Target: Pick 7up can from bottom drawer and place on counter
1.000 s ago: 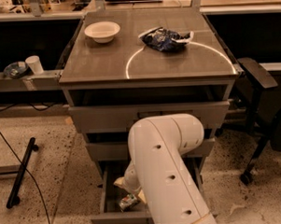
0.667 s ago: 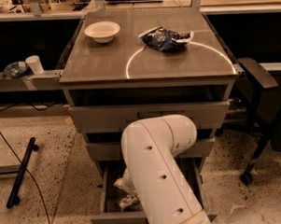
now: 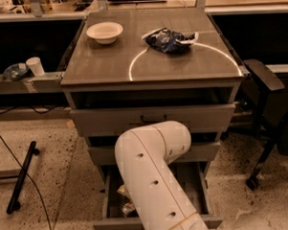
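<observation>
Item, claw [image 3: 129,208]: low in the deep grey metal bottom drawer [image 3: 107,200], mostly masked by the white jointed arm [image 3: 154,174]; clenched or released, cannot tell. Item, small pale 7up can: low in the drawer, partly visible. Handling: lift straight up, clear the drawer fronts above, then carry to the grey-brown circle-marked desk [image 3: 103,61].

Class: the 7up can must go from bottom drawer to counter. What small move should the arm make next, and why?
Probably ease the claw lower and settle it on the 7up can, which I can partly make out. The bottom drawer stands open, the arm reaches down into it, the claw sits inside, mostly hidden, and the counter holds no can.
</observation>
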You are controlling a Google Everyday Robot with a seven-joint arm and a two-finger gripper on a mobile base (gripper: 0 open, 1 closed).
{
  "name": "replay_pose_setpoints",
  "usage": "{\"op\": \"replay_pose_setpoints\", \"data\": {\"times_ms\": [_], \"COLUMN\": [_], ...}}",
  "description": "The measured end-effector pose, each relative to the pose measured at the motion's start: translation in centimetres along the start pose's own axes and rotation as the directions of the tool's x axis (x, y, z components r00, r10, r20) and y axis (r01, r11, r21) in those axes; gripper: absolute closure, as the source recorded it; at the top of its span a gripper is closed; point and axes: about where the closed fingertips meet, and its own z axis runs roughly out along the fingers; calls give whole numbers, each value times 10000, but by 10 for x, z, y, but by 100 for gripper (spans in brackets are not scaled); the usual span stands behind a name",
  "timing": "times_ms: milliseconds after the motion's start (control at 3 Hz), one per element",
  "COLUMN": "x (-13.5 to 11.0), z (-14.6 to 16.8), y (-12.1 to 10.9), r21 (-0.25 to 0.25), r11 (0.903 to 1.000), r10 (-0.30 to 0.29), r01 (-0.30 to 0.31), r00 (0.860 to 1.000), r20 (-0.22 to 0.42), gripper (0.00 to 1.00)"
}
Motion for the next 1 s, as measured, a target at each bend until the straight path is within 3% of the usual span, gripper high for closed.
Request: {"op": "replay_pose_setpoints", "data": {"times_ms": [333,1000], "x": [-6,-18], "z": [20,21], "y": [4,4], "r21": [-290,-39], "r11": [9996,9996], "r10": [75,283], "r01": [-70,-281], "r00": [9999,9959], "r20": [143,859], "gripper": [22,67]}}
